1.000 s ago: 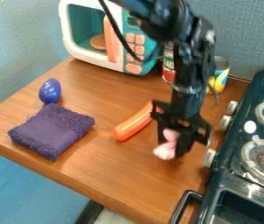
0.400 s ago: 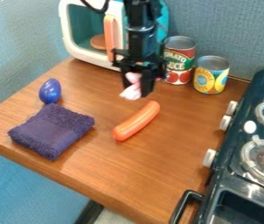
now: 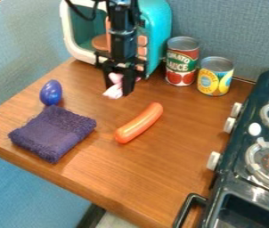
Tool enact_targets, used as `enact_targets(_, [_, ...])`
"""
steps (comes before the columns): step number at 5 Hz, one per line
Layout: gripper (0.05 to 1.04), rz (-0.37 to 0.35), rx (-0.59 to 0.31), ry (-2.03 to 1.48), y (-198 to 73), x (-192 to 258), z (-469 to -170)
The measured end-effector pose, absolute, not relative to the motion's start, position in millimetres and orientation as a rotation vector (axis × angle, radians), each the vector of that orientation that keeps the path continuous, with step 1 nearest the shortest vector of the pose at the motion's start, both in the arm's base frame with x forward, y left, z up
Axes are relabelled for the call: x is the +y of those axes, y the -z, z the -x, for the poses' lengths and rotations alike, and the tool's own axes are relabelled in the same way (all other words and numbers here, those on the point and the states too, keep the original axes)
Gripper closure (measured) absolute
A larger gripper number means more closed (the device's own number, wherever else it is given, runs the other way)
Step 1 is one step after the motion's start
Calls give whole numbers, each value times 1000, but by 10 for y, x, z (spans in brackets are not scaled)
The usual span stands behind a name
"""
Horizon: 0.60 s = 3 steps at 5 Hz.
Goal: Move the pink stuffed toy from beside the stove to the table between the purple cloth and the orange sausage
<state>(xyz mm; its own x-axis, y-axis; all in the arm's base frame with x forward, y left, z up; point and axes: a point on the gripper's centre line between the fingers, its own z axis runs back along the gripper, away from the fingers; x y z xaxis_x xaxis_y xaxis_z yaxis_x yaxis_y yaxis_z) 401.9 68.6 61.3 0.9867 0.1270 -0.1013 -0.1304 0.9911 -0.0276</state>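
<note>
The black gripper (image 3: 118, 84) hangs down in front of the toy microwave, at the upper middle of the view, shut on a small pink and white object (image 3: 114, 88) that pokes out below its fingers. What that object is I cannot tell. An orange sausage (image 3: 139, 123) lies on the wooden table to the lower right of the gripper. To the gripper's left a blue egg (image 3: 51, 92) rests beside a folded purple cloth (image 3: 53, 132).
Behind the gripper stands the white and teal microwave (image 3: 156, 32). A tomato sauce can (image 3: 181, 61) and a yellow can (image 3: 215, 76) are at the back right. The dark toy stove (image 3: 237, 166), with white knobs, borders the wooden table (image 3: 114, 182) on the right.
From the right side near the stove, the gripper has moved left and back to the microwave, carrying the pink and white object. The sausage, egg, cloth and cans have stayed put.
</note>
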Motion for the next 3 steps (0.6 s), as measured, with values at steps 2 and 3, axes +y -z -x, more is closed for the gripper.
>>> enact_targets(2, [613,-15,180,-175,-391,924,-4054])
enact_targets(3, [614,-29,203,-173,-310,947,-4032])
